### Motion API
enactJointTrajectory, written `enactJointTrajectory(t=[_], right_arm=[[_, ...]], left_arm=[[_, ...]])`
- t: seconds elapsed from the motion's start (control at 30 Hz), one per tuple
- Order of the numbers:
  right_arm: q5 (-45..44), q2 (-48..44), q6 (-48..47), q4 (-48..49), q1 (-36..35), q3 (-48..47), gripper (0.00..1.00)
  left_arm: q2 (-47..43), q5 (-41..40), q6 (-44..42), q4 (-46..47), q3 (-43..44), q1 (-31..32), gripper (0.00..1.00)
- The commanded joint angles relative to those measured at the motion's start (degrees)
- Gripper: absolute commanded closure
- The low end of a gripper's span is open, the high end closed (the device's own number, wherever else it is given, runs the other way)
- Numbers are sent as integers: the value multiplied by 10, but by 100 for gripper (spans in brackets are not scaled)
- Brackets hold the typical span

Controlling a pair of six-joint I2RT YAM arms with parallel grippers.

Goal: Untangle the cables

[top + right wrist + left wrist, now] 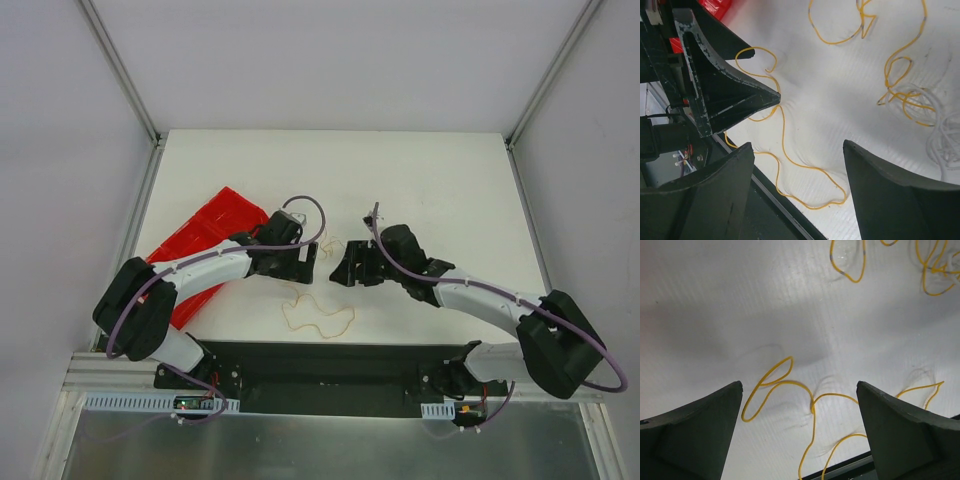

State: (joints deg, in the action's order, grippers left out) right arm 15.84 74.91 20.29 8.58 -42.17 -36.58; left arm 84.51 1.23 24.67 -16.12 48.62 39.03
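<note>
Light, limp and slippery by the look, the thin loopy yellow wire cables (813, 407) sprawl on the white table (450, 200) between the wide-open, empty left gripper (799, 386) and right gripper (797, 145); pinch 1 free loop.

Red plastic tray (215, 222) askew near the white table's (430, 180) left edge.

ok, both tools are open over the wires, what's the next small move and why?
Probably lower the left tool and close on the thin yellow wire lying loose on the white table between its open fingers. The right tool is open too, holding nothing, and the yellow-and-whitish wire tangle lies outside its fingers.
</note>
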Motion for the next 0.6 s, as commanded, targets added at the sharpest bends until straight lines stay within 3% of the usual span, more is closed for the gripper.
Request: enactJointTrajectory(t=[0.0, 0.23, 0.43, 0.57], right_arm=[[2, -47, 9, 84, 24, 41, 25], [33, -74, 21, 124, 66, 88, 25], [49, -93, 35, 141, 73, 119, 25], [48, -124, 45, 139, 75, 136, 25]], left_arm=[[-13, 34, -40, 35, -3, 4, 1], [43, 102, -31, 13, 17, 3, 10], [21, 110, -49, 28, -5, 37, 1], [43, 78, -37, 25, -1, 59, 2]])
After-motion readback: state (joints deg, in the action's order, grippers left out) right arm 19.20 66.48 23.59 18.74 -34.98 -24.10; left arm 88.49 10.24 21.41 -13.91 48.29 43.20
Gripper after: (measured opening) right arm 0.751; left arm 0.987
